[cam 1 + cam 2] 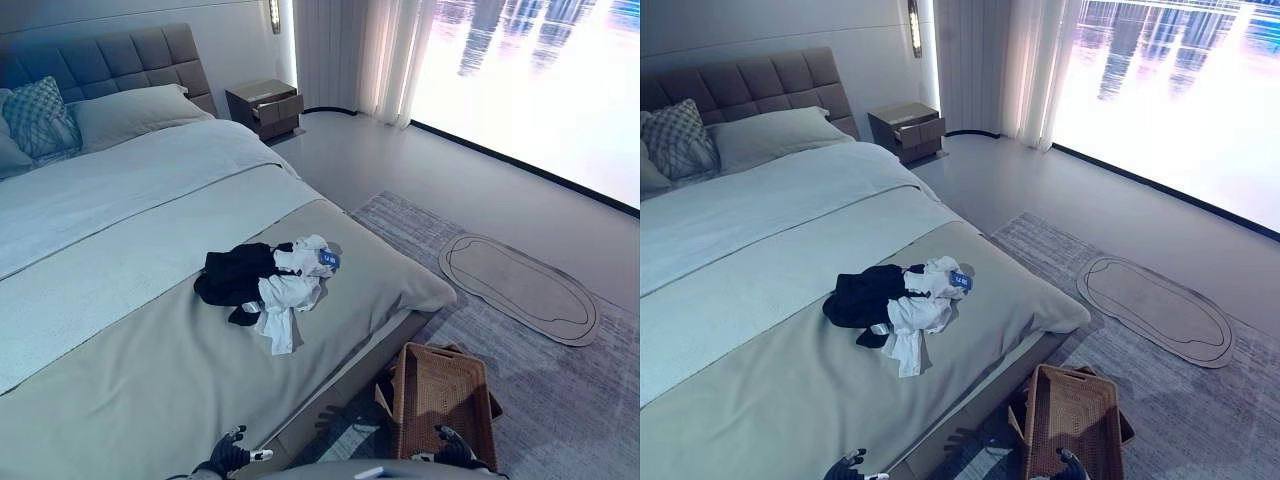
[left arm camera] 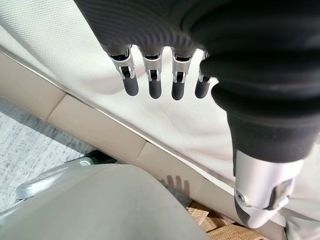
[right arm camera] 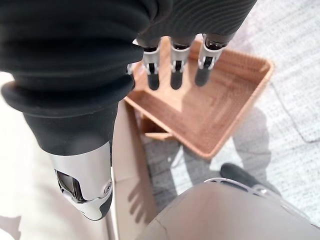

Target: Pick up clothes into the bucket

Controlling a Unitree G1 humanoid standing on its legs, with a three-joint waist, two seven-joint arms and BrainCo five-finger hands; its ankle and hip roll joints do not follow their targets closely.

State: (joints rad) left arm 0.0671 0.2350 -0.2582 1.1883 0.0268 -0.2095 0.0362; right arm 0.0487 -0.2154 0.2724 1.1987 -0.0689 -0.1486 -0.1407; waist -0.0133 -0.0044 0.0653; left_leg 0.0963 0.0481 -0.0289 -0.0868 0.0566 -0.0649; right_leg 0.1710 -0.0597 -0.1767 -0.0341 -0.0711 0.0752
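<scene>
Left eye view: A heap of clothes [image 1: 268, 285], black and white pieces tangled together, lies on the bed [image 1: 120, 390] at the centre of the frame, near the bed's foot corner. The wicker basket [image 1: 440, 400] stands on the rug [image 1: 580, 400] at the lower right, just beside the bed's foot end and well apart from the clothes. The left hand [image 1: 228, 455] shows at the bottom edge, left of centre, over the bed's edge. The right hand [image 1: 452, 450] shows at the bottom edge, right of centre, at the basket's near rim. An oval mat [image 1: 520, 288] lies at the right, a nightstand [image 1: 265, 107] stands at the upper centre, and pillows [image 1: 120, 115] lie at the upper left.

Right eye view: The same layout appears; the basket holds no clothes.

Left wrist view: The left hand's fingers [image 2: 152, 80] hang straight and relaxed, spread apart, holding nothing. The bed's pale cover and frame lie past them.

Right wrist view: The right hand's fingers [image 3: 175, 72] hang straight and relaxed, holding nothing, above the basket's open interior at the upper centre of the frame.
</scene>
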